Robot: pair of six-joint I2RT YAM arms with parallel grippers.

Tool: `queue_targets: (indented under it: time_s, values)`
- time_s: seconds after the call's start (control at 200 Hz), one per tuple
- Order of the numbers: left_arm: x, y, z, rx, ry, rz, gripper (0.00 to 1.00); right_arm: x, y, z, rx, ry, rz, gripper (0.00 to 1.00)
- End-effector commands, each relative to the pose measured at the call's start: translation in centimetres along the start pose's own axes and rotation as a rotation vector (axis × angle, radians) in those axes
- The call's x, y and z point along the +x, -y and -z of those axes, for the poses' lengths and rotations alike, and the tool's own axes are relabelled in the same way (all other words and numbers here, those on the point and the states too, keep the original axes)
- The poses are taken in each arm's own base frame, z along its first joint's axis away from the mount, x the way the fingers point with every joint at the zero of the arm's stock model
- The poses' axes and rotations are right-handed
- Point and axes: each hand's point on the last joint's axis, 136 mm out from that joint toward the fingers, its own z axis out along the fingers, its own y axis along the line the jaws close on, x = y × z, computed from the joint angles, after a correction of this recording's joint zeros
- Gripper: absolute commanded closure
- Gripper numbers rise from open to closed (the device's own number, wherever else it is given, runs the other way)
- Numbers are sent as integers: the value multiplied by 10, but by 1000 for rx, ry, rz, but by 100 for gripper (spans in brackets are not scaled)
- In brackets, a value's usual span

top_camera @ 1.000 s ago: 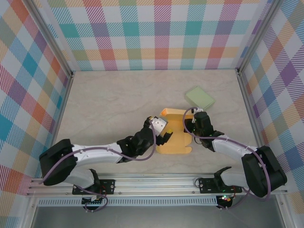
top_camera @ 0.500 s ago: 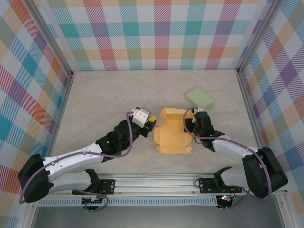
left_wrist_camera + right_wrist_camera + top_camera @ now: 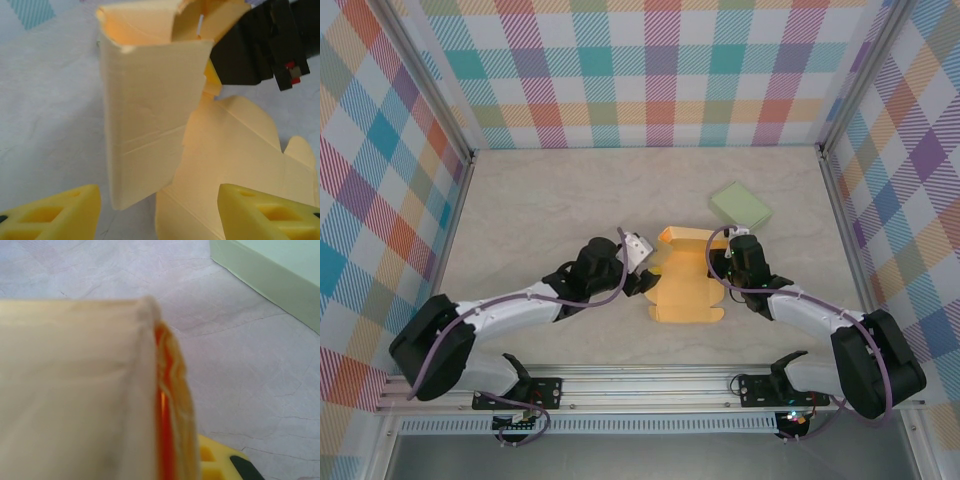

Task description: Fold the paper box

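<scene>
Two arms (image 3: pixel 510 306) (image 3: pixel 810 310) lie low, angled inward, flanking the paper box (image 3: pixel 688 292).

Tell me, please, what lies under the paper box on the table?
The pale table shows around the paper box; its flat panel covers whatever is beneath, so I cannot tell more.
</scene>
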Motion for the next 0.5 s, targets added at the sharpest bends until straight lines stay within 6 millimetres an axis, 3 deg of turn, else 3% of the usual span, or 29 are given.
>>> queue_targets:
  time_s: [0.0, 0.18, 0.3, 0.405, 0.495]
  values:
    - [-23, 0, -9, 18, 83, -59, 40, -10, -5, 3, -10, 30, 11, 100]
    - [-39, 10, -16, 87, 123, -47, 61, -11, -6, 2, -12, 29, 9, 100]
    - [-43, 17, -22, 111, 130, -42, 62, -10, -7, 2, -17, 25, 8, 100]
    - [-45, 1, -32, 7, 129, -19, 67, -10, -7, 2, -15, 24, 8, 100]
    - [-46, -16, -37, -119, 131, -6, 65, -10, -7, 2, -15, 24, 7, 100]
